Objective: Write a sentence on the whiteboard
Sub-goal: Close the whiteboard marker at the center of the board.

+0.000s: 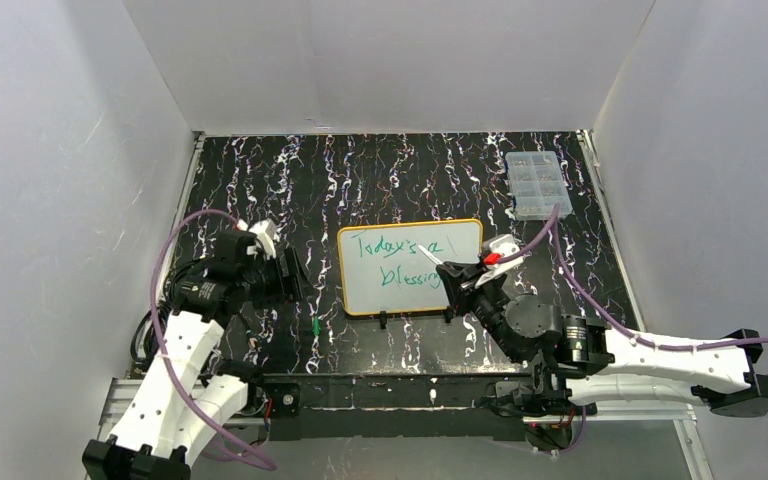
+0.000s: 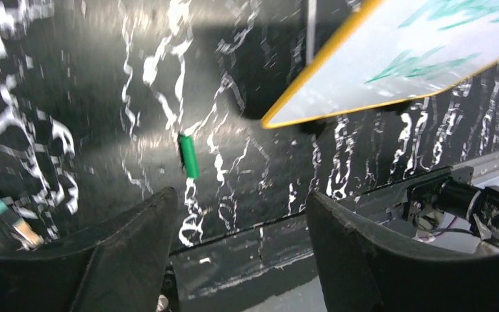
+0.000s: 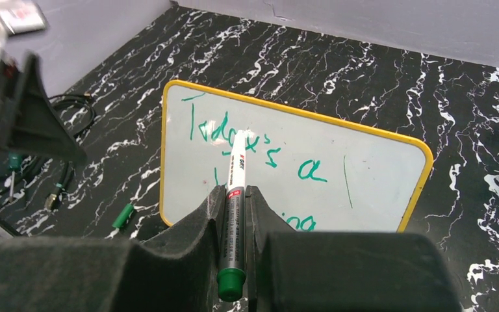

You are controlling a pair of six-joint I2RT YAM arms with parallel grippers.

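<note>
The whiteboard (image 1: 410,268), yellow-framed, lies mid-table with green writing reading "Today's a blessing". My right gripper (image 1: 460,272) sits at its right lower part, shut on a green marker (image 3: 237,159) whose tip points at the board (image 3: 299,156); the marker's green rear end shows between the fingers. My left gripper (image 1: 295,275) hovers left of the board, open with nothing between its fingers (image 2: 136,247). In the left wrist view the board's near corner (image 2: 390,71) shows at upper right. A green marker cap (image 2: 188,156) lies on the table near that corner.
A clear compartmented plastic box (image 1: 537,183) stands at the back right. The green cap (image 1: 316,326) lies off the board's front left corner. Cables (image 3: 71,107) lie on the left side. White walls enclose the black marbled table (image 1: 380,170).
</note>
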